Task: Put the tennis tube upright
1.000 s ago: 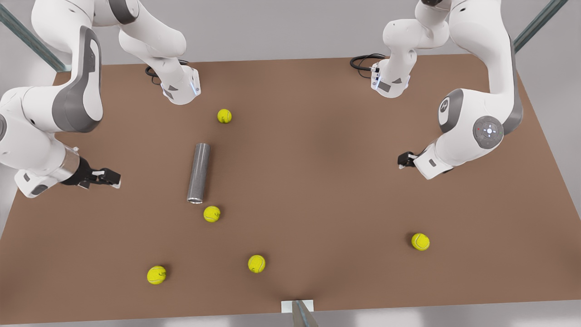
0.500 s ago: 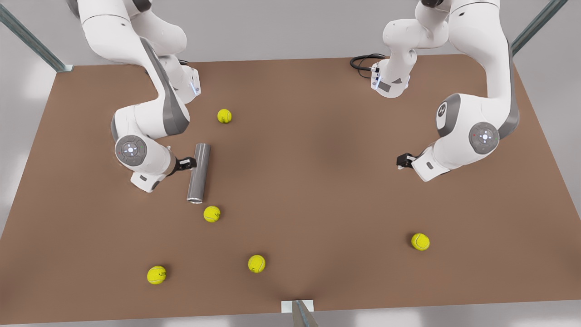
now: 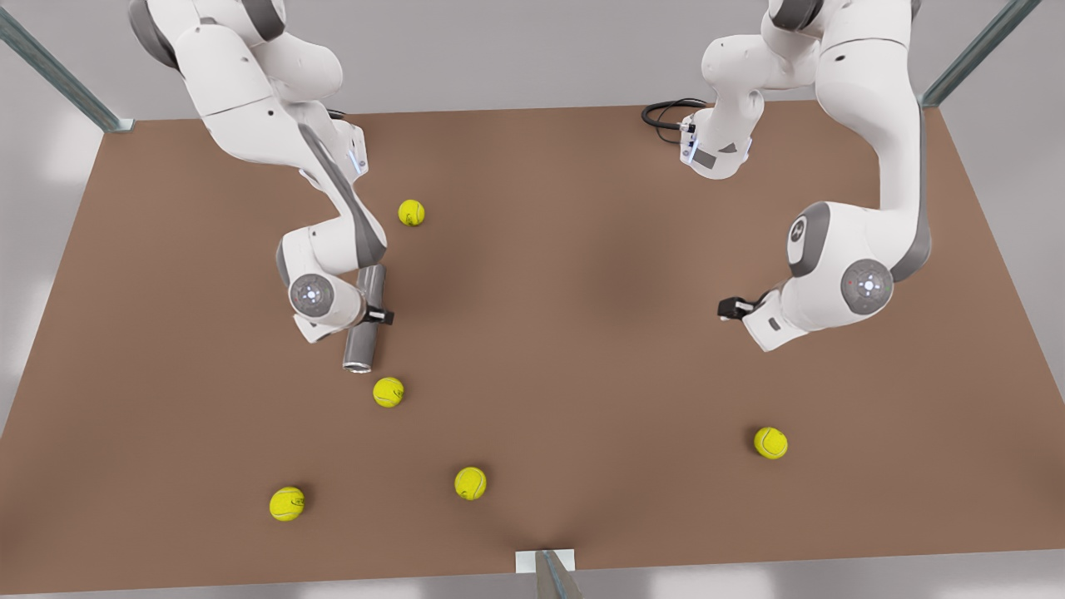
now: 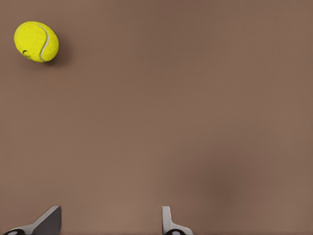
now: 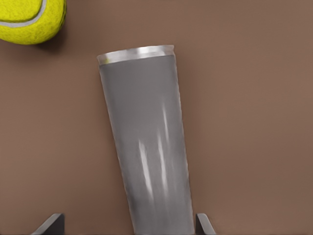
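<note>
The tennis tube [image 3: 359, 346] is a dark-grey cylinder lying flat on the brown table, its silvery rim [image 3: 357, 367] pointing toward the near edge. In the right wrist view the tennis tube [image 5: 146, 147] runs between the two fingers, rim [image 5: 136, 53] at the far end. My right gripper [image 3: 368, 316] [image 5: 127, 224] is open and straddles the tube's middle, one finger on each side. On the front view's right, my left gripper [image 3: 730, 308] [image 4: 107, 223] hovers open over bare table, far from the tube.
Several yellow-green tennis balls lie around: one [image 3: 388, 391] [image 5: 29, 19] just past the tube's rim, one [image 3: 411, 212] beyond its other end, others [image 3: 470, 482] [image 3: 286, 503] near the front edge. One ball [image 3: 770, 443] [image 4: 36, 41] lies near my left gripper.
My right arm has swung in from the front view's left edge and lowered its open gripper over the tube's middle. The left arm has drifted slightly. The tube has not moved.
</note>
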{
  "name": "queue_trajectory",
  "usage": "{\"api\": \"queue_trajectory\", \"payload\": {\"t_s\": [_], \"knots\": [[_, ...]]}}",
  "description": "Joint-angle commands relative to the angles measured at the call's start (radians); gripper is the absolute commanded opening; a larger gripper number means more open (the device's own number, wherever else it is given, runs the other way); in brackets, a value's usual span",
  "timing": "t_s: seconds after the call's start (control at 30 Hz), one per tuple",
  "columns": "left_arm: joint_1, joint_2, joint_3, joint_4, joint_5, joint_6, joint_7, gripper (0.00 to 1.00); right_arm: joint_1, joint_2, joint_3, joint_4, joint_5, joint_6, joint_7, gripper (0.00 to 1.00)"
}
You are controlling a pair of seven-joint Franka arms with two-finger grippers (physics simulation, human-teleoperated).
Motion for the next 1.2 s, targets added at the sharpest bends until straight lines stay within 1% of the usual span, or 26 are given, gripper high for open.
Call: {"api": "queue_trajectory", "payload": {"t_s": [0.0,0.13,0.23,0.3,0.4,0.57,0.67,0.7,0.73,0.8,0.83,0.87,0.97,1.03,1.1,1.13,1.17], "knots": [[0.000,0.002,0.000,-0.001,0.001,0.026,-0.007,1.00,0.001,0.011,0.002,-0.018,-0.003,0.098,0.387,1.00],[0.000,0.008,0.000,-0.001,0.001,0.026,-0.013,1.00,0.000,0.028,0.002,-0.046,-0.082,0.098,0.327,1.00],[-0.002,0.010,0.000,-0.001,0.001,0.026,-0.013,1.00,-0.003,0.065,0.000,-0.052,-0.084,0.100,0.202,1.00],[0.000,0.016,0.000,-0.001,0.001,0.027,-0.013,1.00,0.001,0.086,0.002,-0.049,-0.090,0.103,0.181,1.00],[-0.002,0.016,0.000,-0.001,0.001,0.029,-0.013,1.00,0.000,0.105,0.002,-0.083,-0.118,0.196,0.054,1.00],[0.000,0.016,0.000,-0.001,0.001,0.027,-0.013,1.00,0.000,0.102,0.002,-0.104,-0.119,0.198,-0.133,1.00],[0.000,0.014,0.000,-0.001,0.001,0.026,-0.013,1.00,-0.003,0.094,0.002,-0.106,-0.119,0.199,-0.199,0.91],[-0.002,0.014,0.000,-0.001,0.001,0.026,-0.013,1.00,-0.002,0.094,0.002,-0.106,-0.119,0.199,-0.201,0.84],[-0.002,0.014,0.000,-0.001,0.001,0.026,-0.013,1.00,-0.002,0.094,0.002,-0.112,-0.119,0.207,-0.235,0.75],[-0.002,0.014,0.000,-0.001,0.001,0.026,-0.013,1.00,-0.005,0.094,0.002,-0.166,-0.119,0.311,-0.264,0.74],[0.000,0.014,0.000,-0.001,0.001,0.026,-0.013,1.00,-0.008,0.094,0.002,-0.166,-0.118,0.310,-0.281,0.74],[0.000,0.014,0.000,-0.001,0.001,0.026,-0.013,1.00,-0.008,0.094,0.002,-0.164,-0.118,0.310,-0.285,0.72],[0.000,0.013,0.000,-0.001,0.001,0.026,-0.013,1.00,-0.013,0.063,0.002,-0.155,-0.116,0.296,-0.341,0.69],[0.000,0.011,0.000,-0.001,0.001,0.023,-0.013,1.00,-0.002,0.046,0.003,-0.115,-0.115,0.238,-0.345,0.70],[0.000,0.010,0.000,-0.001,0.003,0.021,-0.013,1.00,-0.002,0.046,0.005,-0.080,-0.111,0.192,-0.420,0.70],[0.000,0.010,0.000,-0.001,0.004,0.020,-0.013,1.00,-0.002,0.048,0.040,-0.016,-0.110,0.094,-0.423,0.70],[0.000,0.008,0.000,-0.001,0.004,0.020,-0.013,1.00,0.000,0.051,0.046,0.072,-0.110,-0.018,-0.460,0.70]]}}
